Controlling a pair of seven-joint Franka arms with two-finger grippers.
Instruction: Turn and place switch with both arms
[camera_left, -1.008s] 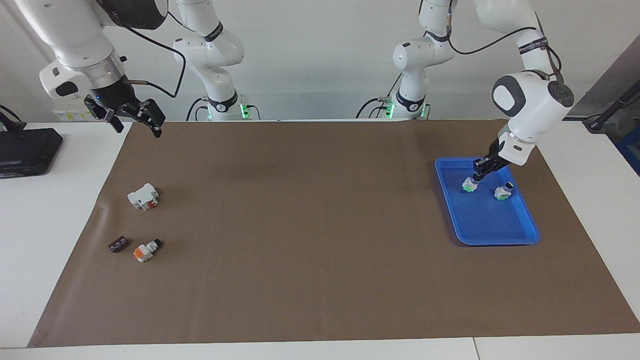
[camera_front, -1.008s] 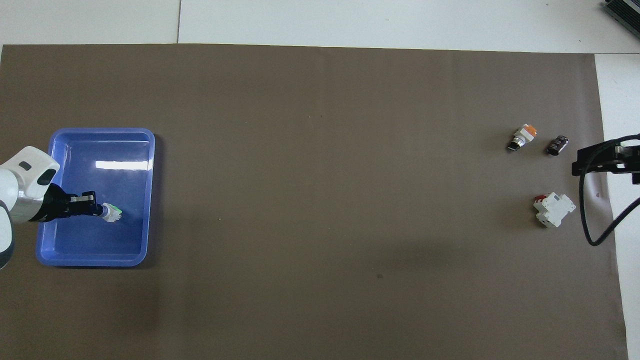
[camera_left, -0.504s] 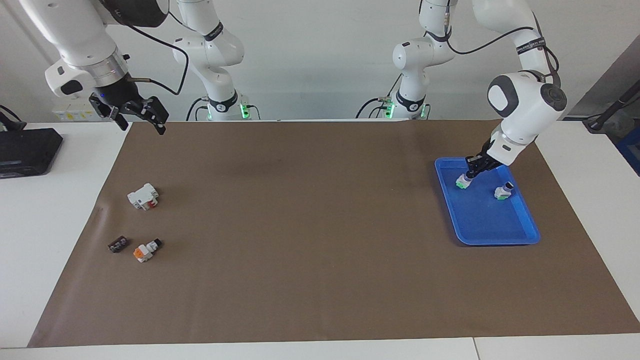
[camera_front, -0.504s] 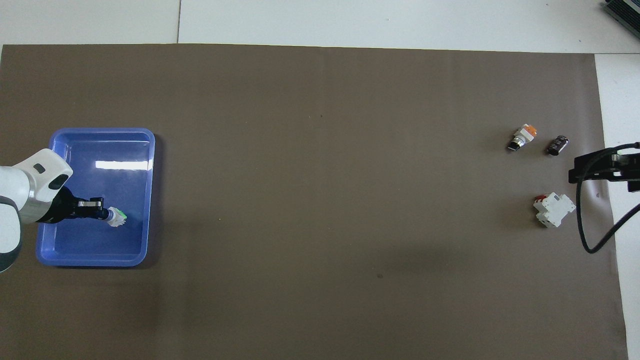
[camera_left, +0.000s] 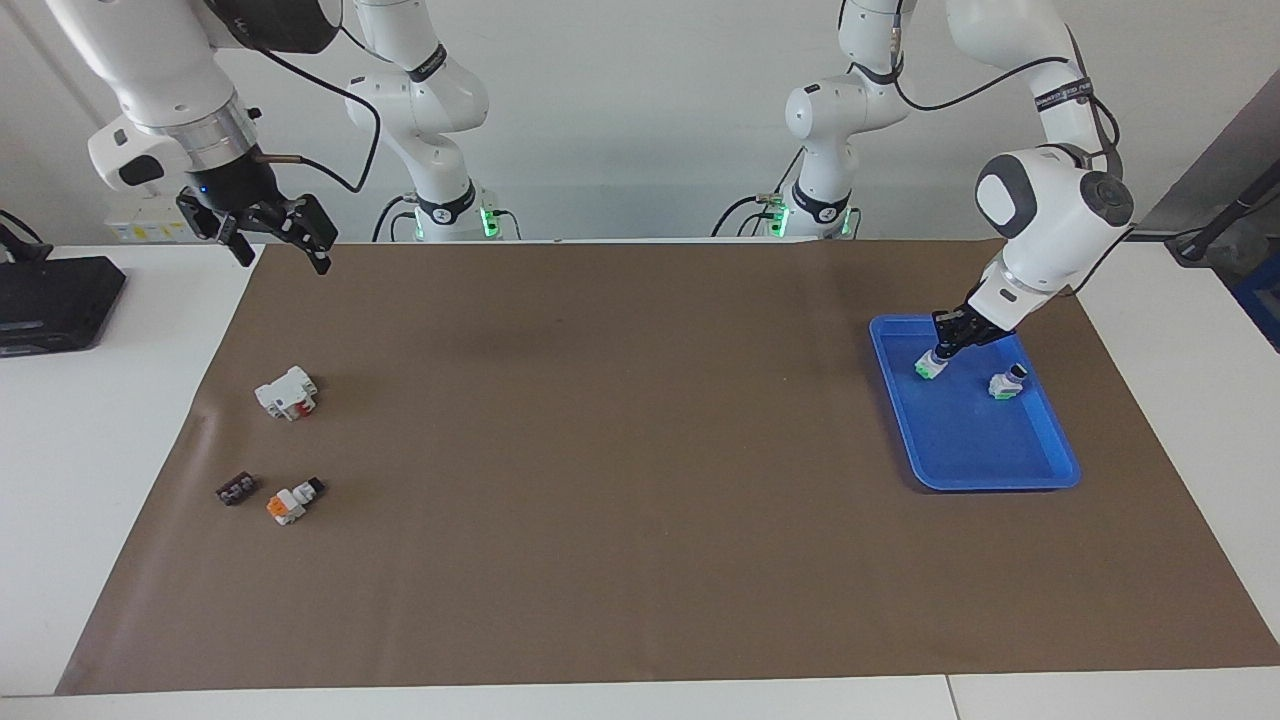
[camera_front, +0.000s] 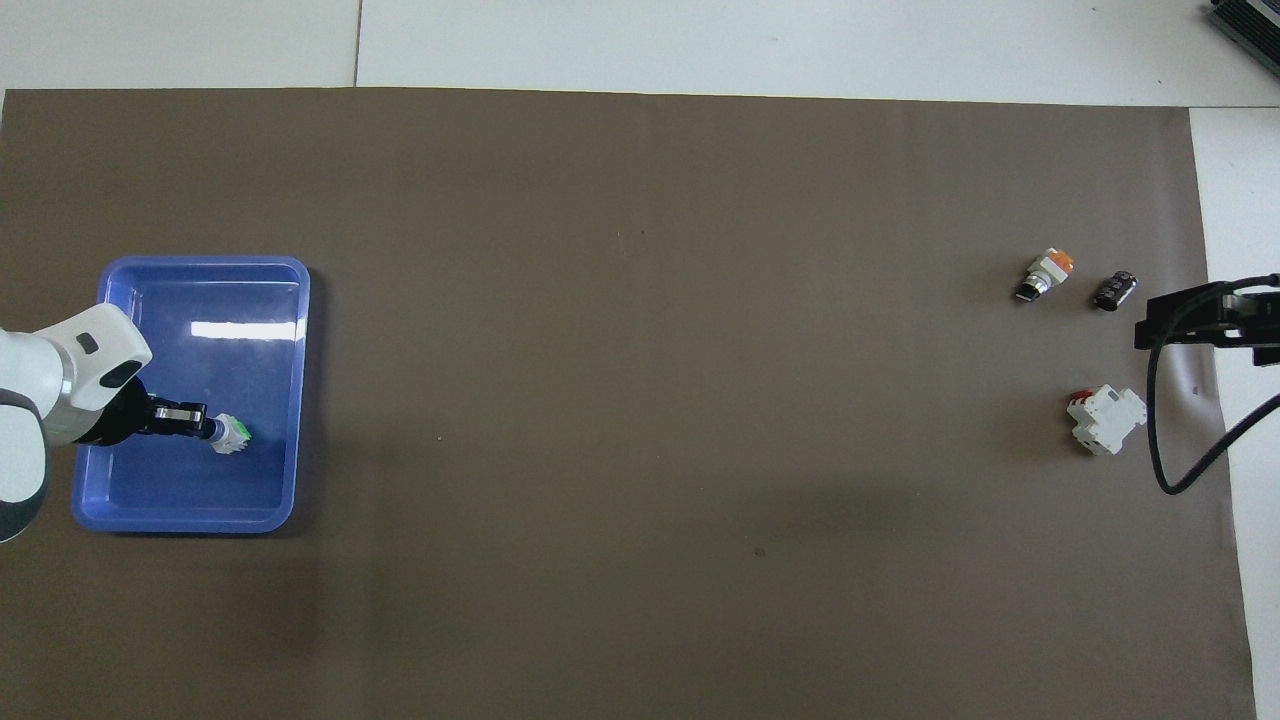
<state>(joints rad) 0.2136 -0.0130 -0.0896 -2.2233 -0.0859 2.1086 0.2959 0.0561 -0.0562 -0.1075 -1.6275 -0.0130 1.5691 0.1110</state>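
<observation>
**In the blue tray: left gripper holds a green-faced switch**

At the left arm's end of the table, the blue tray (camera_left: 1040, 470) lies on the brown mat (camera_left: 640, 450), close to the mat's end edge. The left gripper (camera_left: 945, 345) is inside the tray, its fingers clamped on the black knob end of a switch (camera_left: 929, 367) whose green face points down toward the tray floor. From the facing view I cannot tell whether this switch touches the floor or hangs just above it. A second switch (camera_left: 1005, 384) with a green face lies loose in the tray just beside the held one, toward the table's end; in the overhead view the left arm covers it.

At the right arm's end of the table, three pieces lie on the mat. An orange-faced switch (camera_left: 292, 501) rests with its black knob pointing toward the robots. A black cylinder (camera_left: 235, 489) lies just beside it, closer to the mat's end edge. A larger white block (camera_left: 285, 392) with red marks sits nearer to the robots than both. Nothing lies between these pieces and the tray; the mat's middle is bare.

The right gripper (camera_left: 270, 232) waits in the air over the mat near its end edge, its fingers spread wide and holding nothing. A black box (camera_left: 55, 303) sits on the white table (camera_left: 110, 420) off the mat, at that same end.
</observation>
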